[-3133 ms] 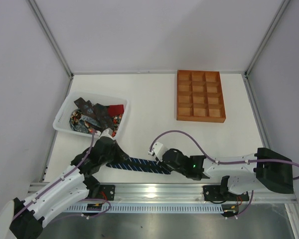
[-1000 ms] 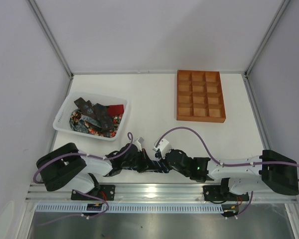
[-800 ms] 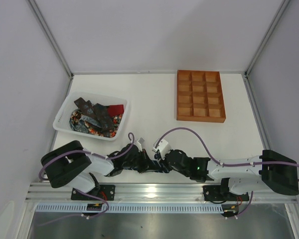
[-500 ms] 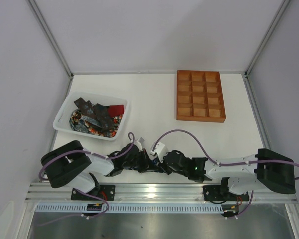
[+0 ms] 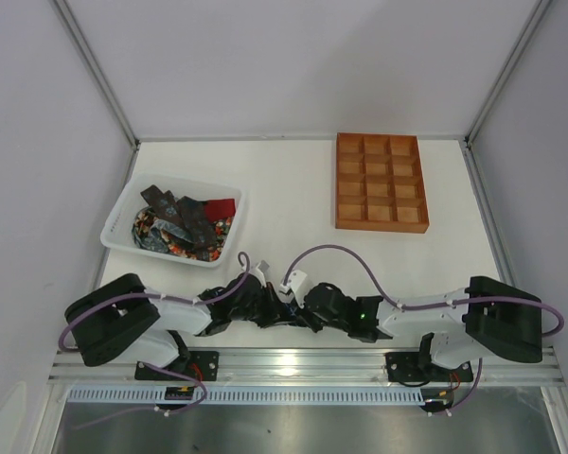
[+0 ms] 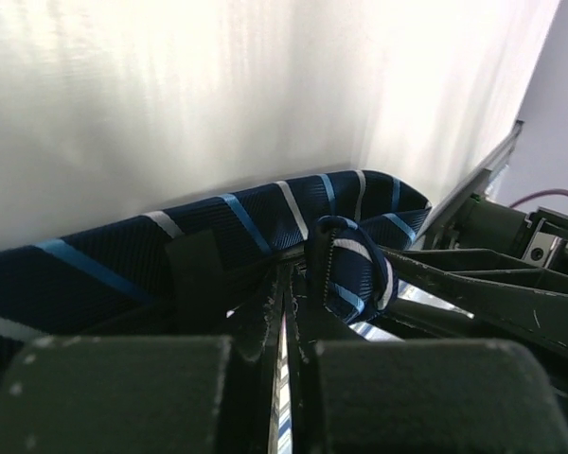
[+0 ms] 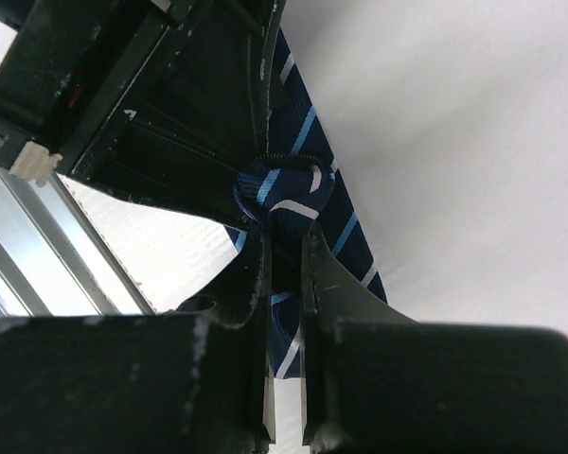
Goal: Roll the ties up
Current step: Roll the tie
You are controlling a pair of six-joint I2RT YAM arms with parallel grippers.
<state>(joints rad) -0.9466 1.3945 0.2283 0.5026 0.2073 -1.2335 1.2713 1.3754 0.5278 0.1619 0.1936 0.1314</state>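
A: Roll status?

B: White plastic basket (image 5: 115, 219), far left, holds the other patterned ties (image 5: 180, 222), loose and unrolled. Navy light-blue-striped tie (image 6: 218, 232) lies near centre. Left gripper (image 6: 298, 274) and right gripper (image 7: 284, 248) both pinch it, fingers narrow. Only a small coil (image 7: 282, 194) formed.

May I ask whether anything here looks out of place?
Nothing looks damaged or spilled. The left gripper and right gripper pinch the navy striped tie, its end curled into a small roll. Other ties lie jumbled in the white basket.

Navy tie (image 7: 284, 203), earlier long and flat, now a small coil between left tool (image 6: 306, 260) and right tool (image 7: 284, 253)
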